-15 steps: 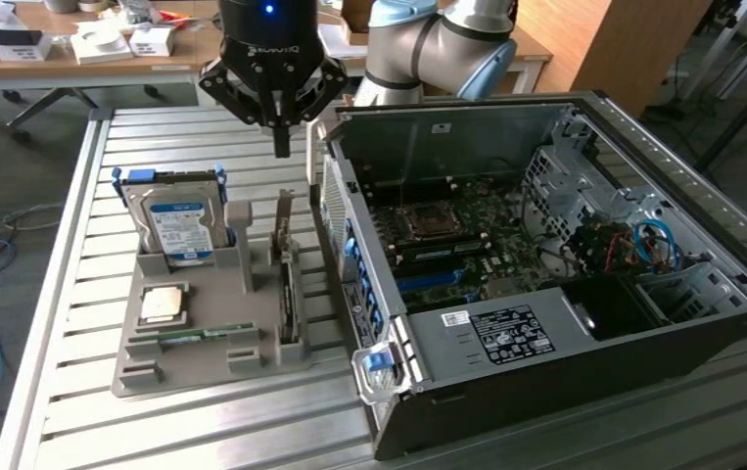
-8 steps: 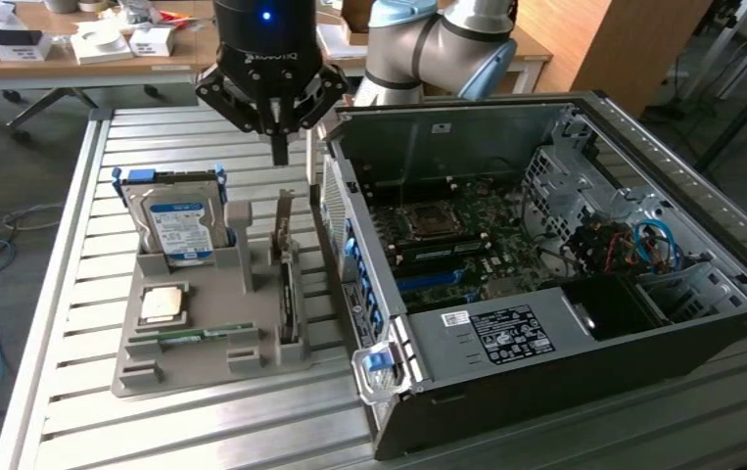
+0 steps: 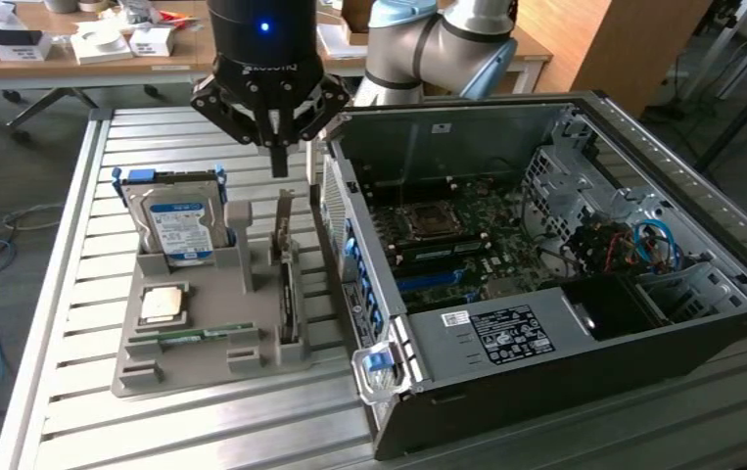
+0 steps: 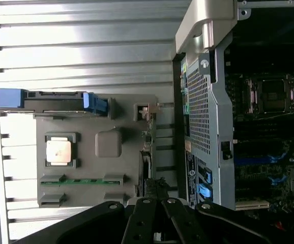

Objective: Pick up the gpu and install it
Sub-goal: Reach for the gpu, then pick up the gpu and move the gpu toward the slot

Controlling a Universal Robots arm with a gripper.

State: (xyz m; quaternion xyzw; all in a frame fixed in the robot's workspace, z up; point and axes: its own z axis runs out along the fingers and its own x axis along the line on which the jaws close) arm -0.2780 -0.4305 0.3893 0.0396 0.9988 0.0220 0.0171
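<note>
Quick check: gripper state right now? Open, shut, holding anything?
Gripper: shut, holding nothing, poised above the gpu, which stands in the tray.

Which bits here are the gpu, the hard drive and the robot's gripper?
gpu (image 3: 290, 299): exterior view, the card's upper edge.
hard drive (image 3: 177, 225): exterior view, its blue-white label.
gripper (image 3: 279, 168): exterior view, between its fingertips.

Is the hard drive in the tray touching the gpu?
Apart. The wrist view shows the hard drive and the gpu in separate slots, with bare grey tray between them.
</note>
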